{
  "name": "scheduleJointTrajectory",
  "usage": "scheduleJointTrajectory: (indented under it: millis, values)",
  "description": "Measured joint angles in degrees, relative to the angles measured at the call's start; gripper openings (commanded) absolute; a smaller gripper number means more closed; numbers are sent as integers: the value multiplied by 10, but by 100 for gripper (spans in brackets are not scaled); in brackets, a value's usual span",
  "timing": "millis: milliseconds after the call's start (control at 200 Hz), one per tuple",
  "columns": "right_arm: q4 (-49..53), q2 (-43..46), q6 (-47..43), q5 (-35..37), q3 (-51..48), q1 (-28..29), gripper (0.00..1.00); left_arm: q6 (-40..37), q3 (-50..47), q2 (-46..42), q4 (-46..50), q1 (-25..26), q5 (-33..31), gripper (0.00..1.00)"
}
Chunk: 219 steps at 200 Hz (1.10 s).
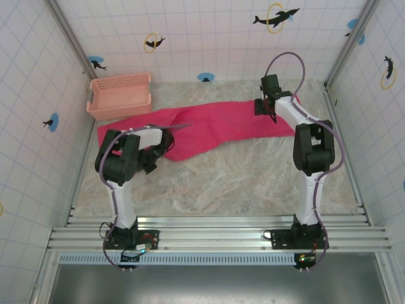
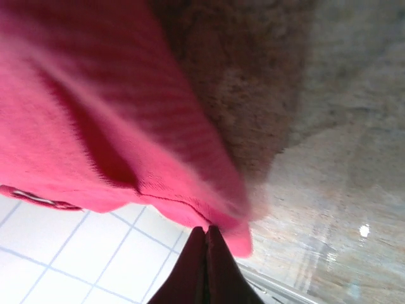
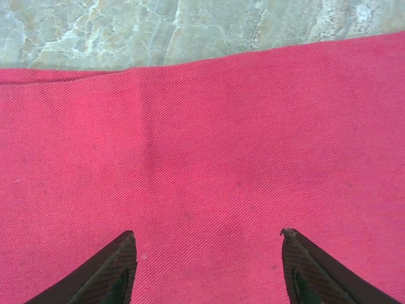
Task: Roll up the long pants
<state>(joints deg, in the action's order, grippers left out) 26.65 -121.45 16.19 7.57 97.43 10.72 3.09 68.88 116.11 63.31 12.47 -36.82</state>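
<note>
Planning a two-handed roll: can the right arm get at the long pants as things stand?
Probably yes. The right gripper hangs open directly over the long pants, with flat cloth right beneath it and nothing in the way; a short descent should do.

lab test cell: tiled walls [image 1: 209, 31] with dolphin stickers [image 1: 276, 17], marble-look table [image 1: 234, 183], aluminium rails [image 1: 215, 235].
</note>
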Motion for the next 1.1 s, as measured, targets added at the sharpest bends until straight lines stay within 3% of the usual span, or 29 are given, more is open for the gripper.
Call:
scheduleJointTrajectory:
  millis: [415, 510, 636, 791, 846, 916, 1016, 1096]
  values:
    - [-4, 25, -18, -2, -44, 6, 63, 3, -24, -70, -51, -29, 31, 0]
    - [-4, 48, -25, -17, -70, 19, 63, 10, -24, -94, -62, -31, 68, 0]
    - [-4, 76, -31, -47, -98, 56, 64, 17, -19, -187, -83, -32, 112, 0]
    - [-2, 89, -38, -99, -113, 141, 65, 21, 21, -274, -93, -35, 106, 0]
    - [-2, 89, -40, -119, -113, 178, 65, 30, 26, -285, -98, -42, 103, 14]
    - [-9, 89, -39, -148, -114, 227, 66, 44, 32, -293, -102, -57, 110, 24]
    - [-36, 84, -37, -192, -111, 301, 67, 58, 49, -317, -116, -80, 122, 67]
    - [-46, 58, -66, -222, -82, 352, 68, 59, 81, -347, -129, -89, 120, 81]
